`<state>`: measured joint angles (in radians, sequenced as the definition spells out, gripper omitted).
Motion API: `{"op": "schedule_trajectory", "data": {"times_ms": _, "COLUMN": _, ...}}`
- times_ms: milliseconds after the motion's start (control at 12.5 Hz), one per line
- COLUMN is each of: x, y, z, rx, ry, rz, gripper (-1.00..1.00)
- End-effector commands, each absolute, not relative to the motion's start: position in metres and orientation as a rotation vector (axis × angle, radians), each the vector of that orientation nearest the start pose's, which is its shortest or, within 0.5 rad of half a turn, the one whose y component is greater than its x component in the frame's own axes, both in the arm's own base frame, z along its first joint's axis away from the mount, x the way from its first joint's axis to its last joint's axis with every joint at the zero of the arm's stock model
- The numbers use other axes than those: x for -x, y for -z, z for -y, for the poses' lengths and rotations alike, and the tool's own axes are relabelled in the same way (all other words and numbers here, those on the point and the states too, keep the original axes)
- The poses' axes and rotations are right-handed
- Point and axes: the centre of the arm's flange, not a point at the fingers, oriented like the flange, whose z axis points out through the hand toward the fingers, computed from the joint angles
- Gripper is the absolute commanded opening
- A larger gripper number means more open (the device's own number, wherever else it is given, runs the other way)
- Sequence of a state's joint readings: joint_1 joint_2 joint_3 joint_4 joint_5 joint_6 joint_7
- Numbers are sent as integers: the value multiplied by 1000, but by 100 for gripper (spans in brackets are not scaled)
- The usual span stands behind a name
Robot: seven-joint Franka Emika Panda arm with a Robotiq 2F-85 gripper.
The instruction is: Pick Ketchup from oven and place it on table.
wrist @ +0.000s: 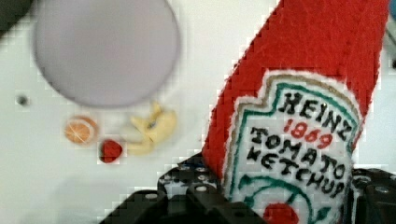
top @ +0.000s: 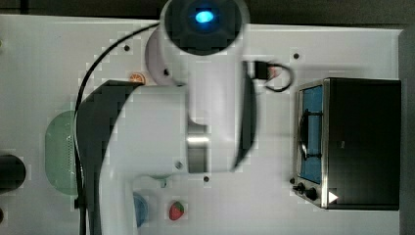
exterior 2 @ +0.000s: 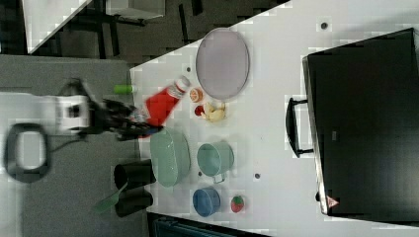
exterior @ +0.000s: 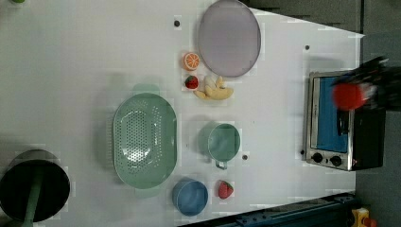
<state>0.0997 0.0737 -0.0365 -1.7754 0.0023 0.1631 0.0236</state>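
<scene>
1. Red plush with a stitched white shield label, the ketchup [wrist: 299,116] sits clamped between the jaws of the gripper [wrist: 275,200]; the black fingers press its lower body on both sides, so the bottle rides with the arm and touches nothing else.
2. In the right view the ketchup [exterior 2: 163,105] hangs out from the gripper [exterior 2: 133,123] with its white cap pointing away from the fingers, tilted, up in the air over the near corner of the table [exterior 2: 276,64]. It is well clear of the oven [exterior 2: 365,123], so I judge the pick done and the carry under way.
3. The oven [top: 352,142] stands at the top view's right, its blue glass door facing the middle of the table [top: 44,63].
4. The grip low on the body probably suits a soft bottle, though a plush bottle may lean when set down.
5. Crowded ground lies below in the wrist view: a grey plate [wrist: 107,46], an orange slice [wrist: 81,129], a strawberry [wrist: 111,150] and a banana [wrist: 154,128] lie close together, so a bare white patch beside them looks the safer spot.
6. The arm [top: 195,122] is raised high over the table in the top view, close to the camera, with the gripper pointing down.
</scene>
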Motion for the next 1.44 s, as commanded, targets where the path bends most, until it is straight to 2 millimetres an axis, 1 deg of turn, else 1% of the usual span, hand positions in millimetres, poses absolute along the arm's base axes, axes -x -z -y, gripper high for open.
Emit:
{"op": "schedule_trajectory", "data": {"times_ms": 80, "x": -558, "y": -433, "z": 3, "rx": 2905, "ry": -216, "rz": -1304, "gripper": 29}}
{"op": "schedule_trajectory", "data": {"times_ms": 320, "x": -537, "y": -358, "z": 13, "rx": 2894, "ry": -223, "rz": -1337, "gripper": 29}}
{"op": "schedule_trajectory", "data": {"times_ms": 640, "x": -515, "y": -269, "z": 16, "rx": 2902, "ry": -250, "rz": -1353, "gripper": 29}}
{"op": "schedule_trajectory", "data": {"times_ms": 880, "x": -513, "y": -222, "z": 17, "rx": 2888, "ry": -127, "rz": -1349, "gripper": 29}}
{"op": "schedule_trajectory", "data": {"times_ms": 960, "x": -508, "y": -209, "z": 16, "rx": 2890, "ry": -117, "rz": -1345, "gripper": 29}}
{"op": "schedule_trajectory", "data": {"times_ms": 1040, "x": -504, "y": -197, "z": 16, "rx": 2892, "ry": -120, "rz": -1345, "gripper": 38}}
{"op": "schedule_trajectory", "data": {"times_ms": 1120, "x": -503, "y": -190, "z": 16, "rx": 2888, "ry": -96, "rz": -1346, "gripper": 58}}
{"op": "schedule_trajectory", "data": {"times_ms": 1200, "x": -506, "y": -190, "z": 15, "rx": 2880, "ry": -50, "rz": -1337, "gripper": 80}}
{"op": "schedule_trajectory", "data": {"times_ms": 1280, "x": -505, "y": -189, "z": 14, "rx": 2879, "ry": -50, "rz": -1338, "gripper": 99}}
{"op": "schedule_trajectory", "data": {"times_ms": 1440, "x": -504, "y": -199, "z": 14, "rx": 2879, "ry": -60, "rz": -1338, "gripper": 100}}
